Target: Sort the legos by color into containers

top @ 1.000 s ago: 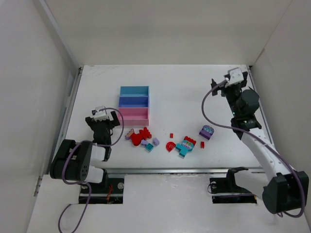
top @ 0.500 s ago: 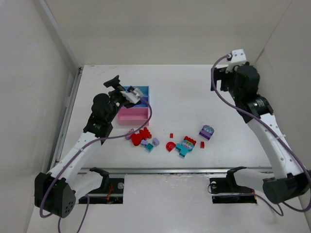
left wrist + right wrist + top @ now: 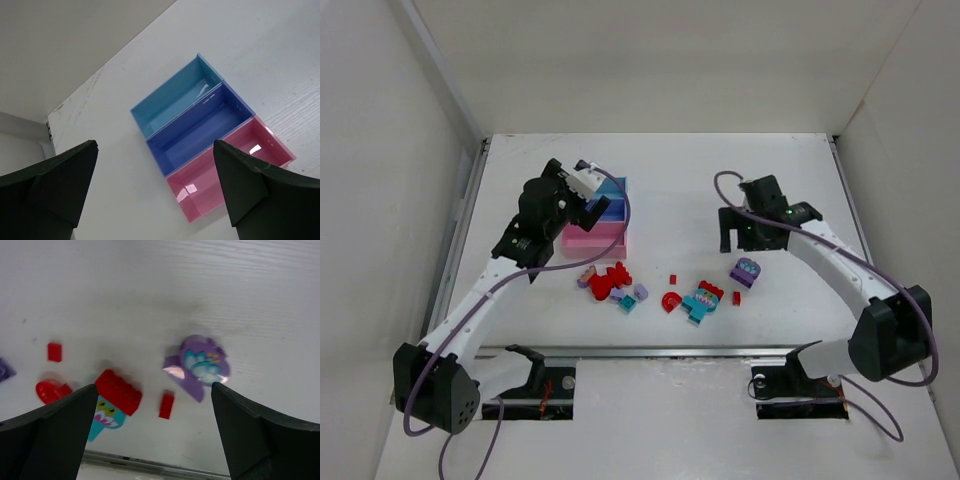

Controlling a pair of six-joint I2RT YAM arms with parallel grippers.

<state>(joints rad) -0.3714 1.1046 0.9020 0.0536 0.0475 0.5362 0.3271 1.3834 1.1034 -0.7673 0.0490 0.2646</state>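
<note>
The legos lie in a loose spread near the table's front: a red cluster (image 3: pixel 608 282), a lilac brick (image 3: pixel 640 292), a teal brick (image 3: pixel 627 304), a red arch (image 3: pixel 670 300), a teal figure with a red brick on it (image 3: pixel 702 297) and a purple flower piece (image 3: pixel 746 270). The joined containers are light blue (image 3: pixel 175 97), purple-blue (image 3: pixel 200 127) and pink (image 3: pixel 230 170), all empty. My left gripper (image 3: pixel 592 203) hangs open above the containers. My right gripper (image 3: pixel 740 238) is open, above and just behind the purple flower piece (image 3: pixel 200 365) and a small red brick (image 3: pixel 166 405).
White walls close in the table on the left, back and right. A metal rail (image 3: pixel 670 352) runs along the front edge. The pink container (image 3: pixel 595 238) sits just behind the red cluster. Another small red brick (image 3: pixel 54 351) lies behind the red arch (image 3: pixel 50 390).
My left arm has swung up from beside its base to over the containers. My right arm has come down from the far right corner to above the purple flower piece.
</note>
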